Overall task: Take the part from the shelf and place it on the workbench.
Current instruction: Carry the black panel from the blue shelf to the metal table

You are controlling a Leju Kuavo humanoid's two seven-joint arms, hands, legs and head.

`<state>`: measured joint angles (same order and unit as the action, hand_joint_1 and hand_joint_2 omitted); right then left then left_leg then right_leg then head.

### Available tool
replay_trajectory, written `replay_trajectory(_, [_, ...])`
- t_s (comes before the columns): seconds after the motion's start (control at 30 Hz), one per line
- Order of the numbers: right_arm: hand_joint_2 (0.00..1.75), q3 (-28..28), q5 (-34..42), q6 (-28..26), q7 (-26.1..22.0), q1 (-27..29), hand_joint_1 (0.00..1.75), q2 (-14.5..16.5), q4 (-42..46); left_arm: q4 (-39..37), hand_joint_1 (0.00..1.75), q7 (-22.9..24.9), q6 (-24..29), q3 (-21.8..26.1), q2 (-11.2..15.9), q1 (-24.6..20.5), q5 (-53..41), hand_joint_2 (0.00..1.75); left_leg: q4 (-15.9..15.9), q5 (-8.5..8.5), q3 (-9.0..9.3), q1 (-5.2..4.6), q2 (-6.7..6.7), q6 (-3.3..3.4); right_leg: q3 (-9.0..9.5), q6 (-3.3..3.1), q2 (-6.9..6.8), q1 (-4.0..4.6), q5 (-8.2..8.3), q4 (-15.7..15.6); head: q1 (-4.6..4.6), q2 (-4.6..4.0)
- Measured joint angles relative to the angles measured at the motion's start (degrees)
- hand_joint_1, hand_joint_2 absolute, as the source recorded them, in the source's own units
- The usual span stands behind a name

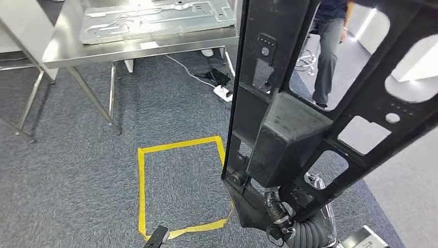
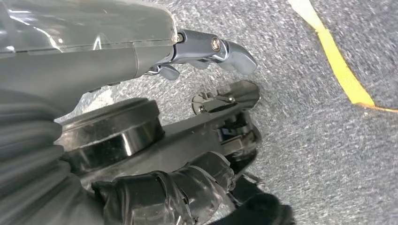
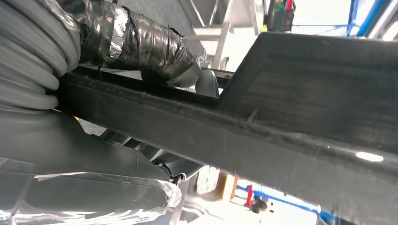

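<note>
Grey carpet floor [image 1: 77, 170] ahead of me, steel counter [image 1: 67, 51] beyond.
My right robot hand [image 1: 279, 214] grasps the black part [image 1: 289, 134], raised between me and a person [image 1: 328, 51]; left robot hand [image 2: 141, 140] hangs with fingers curled around nothing. Yellow tape square [image 1: 140, 191], power strip [image 1: 223, 93] below.

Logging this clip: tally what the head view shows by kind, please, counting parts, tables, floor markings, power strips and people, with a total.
Large black plastic frame part, gripped by the right hand: 1
Flat silver sheet-metal panel on the table: 1
Stainless steel workbench table: 1
Yellow tape square on the carpet: 1
White power strip on the floor: 1
Person, partly seen: 1
Total: 6
</note>
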<state>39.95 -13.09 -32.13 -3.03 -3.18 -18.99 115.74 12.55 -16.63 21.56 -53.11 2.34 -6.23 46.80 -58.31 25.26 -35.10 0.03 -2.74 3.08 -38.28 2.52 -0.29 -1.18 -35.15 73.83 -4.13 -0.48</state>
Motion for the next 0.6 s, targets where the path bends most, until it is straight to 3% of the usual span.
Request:
replay_trajectory(0.07, [1.75,0.00,0.67,0.03,-0.73,-0.01,1.75,0.00,-0.10,0.00,0.00,0.01,-0.03,-0.01,0.01,0.09,-0.02,1.75,-0.37,0.32,0.11,0.08,-1.20,-0.19,1.75,0.00,0.24,-0.17,4.40,-5.73,0.04,0.00])
replay_trajectory(0.13, [1.75,0.00,2.00,0.08,-2.19,-0.03,1.75,0.01,-0.12,0.00,0.00,0.03,-0.09,-0.01,0.02,0.14,-0.04,1.75,-0.94,0.74,-0.04,-0.04,-2.08,-0.63,4.03,-0.19,1.01,-0.25,7.22,-12.05,0.12,0.00])
replay_trajectory(0.23, [1.75,0.00,3.31,0.17,-3.70,-0.05,1.75,0.04,-0.12,0.00,0.00,0.01,-0.31,-0.03,0.03,0.31,-0.01,1.75,-1.00,0.87,-0.27,-0.10,-2.66,-1.56,4.70,-1.09,1.58,-0.07,7.36,-14.01,0.12,0.00])
replay_trajectory(0.33, [1.75,0.00,3.70,0.30,-4.06,-0.07,1.75,0.19,-0.10,0.00,0.00,-0.27,-0.69,-0.04,0.13,0.37,0.08,1.75,-3.31,2.33,-1.27,-0.06,-0.55,-2.48,5.52,-2.11,1.15,-0.37,7.54,-14.63,-0.23,0.00])
replay_trajectory(0.4, [1.75,0.00,3.81,0.30,-4.20,-0.02,1.75,0.26,-0.10,0.00,0.00,-0.38,-0.80,-0.05,0.13,0.21,0.12,1.75,-10.19,5.56,-4.62,0.04,1.47,-2.96,5.90,-2.61,0.60,-0.31,7.29,-14.75,-0.59,0.00])
replay_trajectory(0.47, [1.75,0.00,4.00,0.32,-4.42,0.05,1.75,0.26,-0.12,0.00,0.00,-0.45,-0.91,-0.05,0.08,0.16,0.22,1.75,-17.46,7.90,-8.56,0.21,2.21,-3.28,6.21,-2.83,0.03,-0.24,6.97,-14.74,-0.60,0.00])
replay_trajectory(0.5, [1.75,0.00,4.09,0.32,-4.56,0.07,1.75,0.26,-0.12,0.00,0.00,-0.49,-0.98,-0.06,0.07,0.20,0.30,1.75,-18.33,7.46,-9.23,0.27,2.30,-3.33,6.41,-2.83,-0.15,-0.24,6.80,-14.73,-0.61,0.00])
replay_trajectory(0.53, [1.75,0.00,4.13,0.33,-4.69,0.10,1.75,0.27,-0.12,0.00,0.00,-0.51,-1.03,-0.07,0.06,0.24,0.39,1.75,-16.93,5.98,-8.70,0.31,2.34,-3.28,6.69,-2.76,-0.27,-0.24,6.59,-14.73,-0.61,0.00])
replay_trajectory(0.6, [1.75,0.00,4.19,0.39,-4.83,0.10,1.75,0.30,-0.12,0.00,0.00,-0.58,-1.08,-0.07,0.08,0.23,0.53,1.75,-9.01,1.91,-4.83,0.29,2.56,-2.81,7.42,-2.48,-0.44,-0.27,6.04,-14.75,-0.61,0.00])
